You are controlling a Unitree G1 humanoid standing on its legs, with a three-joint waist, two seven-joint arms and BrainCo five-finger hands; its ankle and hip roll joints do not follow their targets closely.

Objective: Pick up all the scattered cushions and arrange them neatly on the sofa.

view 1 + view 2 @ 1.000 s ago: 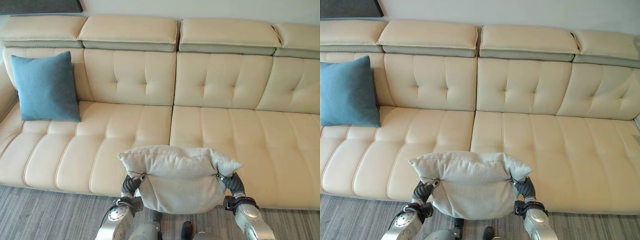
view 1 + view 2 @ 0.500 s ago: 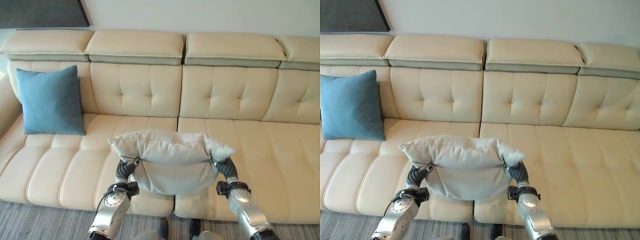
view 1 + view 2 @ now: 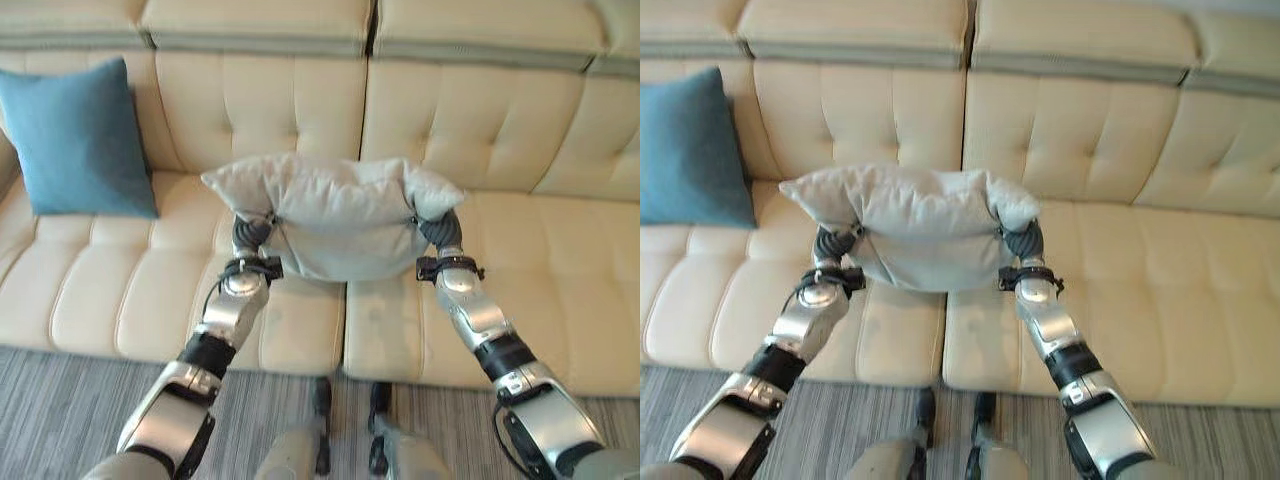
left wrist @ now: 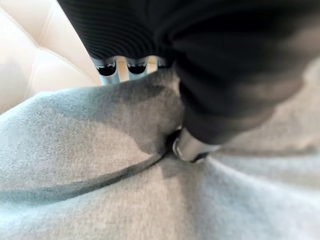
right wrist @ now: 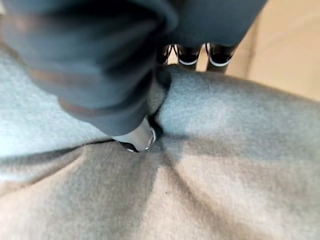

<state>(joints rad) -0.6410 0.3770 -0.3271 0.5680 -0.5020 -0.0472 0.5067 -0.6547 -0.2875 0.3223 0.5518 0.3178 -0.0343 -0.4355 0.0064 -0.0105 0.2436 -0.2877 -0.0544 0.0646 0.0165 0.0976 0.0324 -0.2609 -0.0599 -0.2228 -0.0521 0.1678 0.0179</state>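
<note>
A light grey cushion (image 3: 335, 215) hangs between both hands above the seat of the cream sofa (image 3: 480, 140), near the middle seam and close to the backrest. My left hand (image 3: 250, 235) pinches the cushion's left side, thumb (image 4: 187, 147) pressed into the cloth with fingers (image 4: 107, 67) over the top edge. My right hand (image 3: 438, 232) grips the right side the same way, thumb (image 5: 140, 137) dug into the fabric. A blue cushion (image 3: 75, 140) leans upright against the backrest at the sofa's left end.
The sofa's seat to the right of the grey cushion (image 3: 1160, 280) is bare. Grey striped carpet (image 3: 60, 400) runs along the sofa's front edge.
Both arms have stretched forward and carried the grey cushion from the seat's front edge up toward the backrest. The camera has tipped down and moved closer to the sofa.
</note>
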